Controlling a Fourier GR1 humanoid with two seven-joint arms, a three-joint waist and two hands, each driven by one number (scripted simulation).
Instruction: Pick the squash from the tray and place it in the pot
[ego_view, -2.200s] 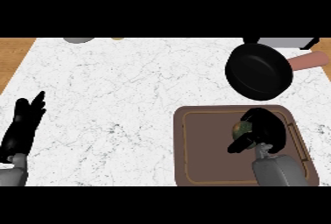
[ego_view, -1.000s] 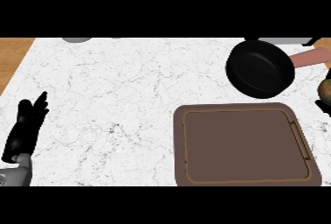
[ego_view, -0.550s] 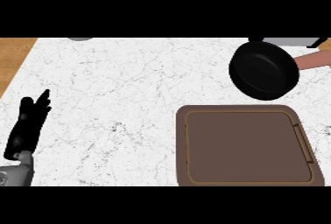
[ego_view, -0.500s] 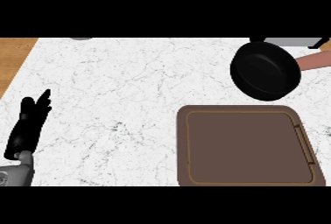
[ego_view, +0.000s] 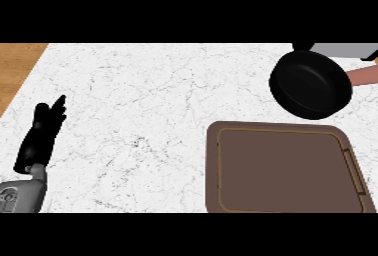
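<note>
Left hand (ego_view: 42, 132) rests open at counter's left — tray (ego_view: 284, 172) well apart.

Brown tray (ego_view: 284, 172) bare; black pan (ego_view: 310, 84) just beyond it.

Single head view, looking steeply down onto the white marble counter (ego_view: 162, 100), close enough that the counter fills most of the view, brown tray (ego_view: 284, 172) cut by the edge at 5 o'clock, black pan (ego_view: 310, 84) at 2 o'clock, left hand (ego_view: 40, 137) at 8 o'clock.
</note>
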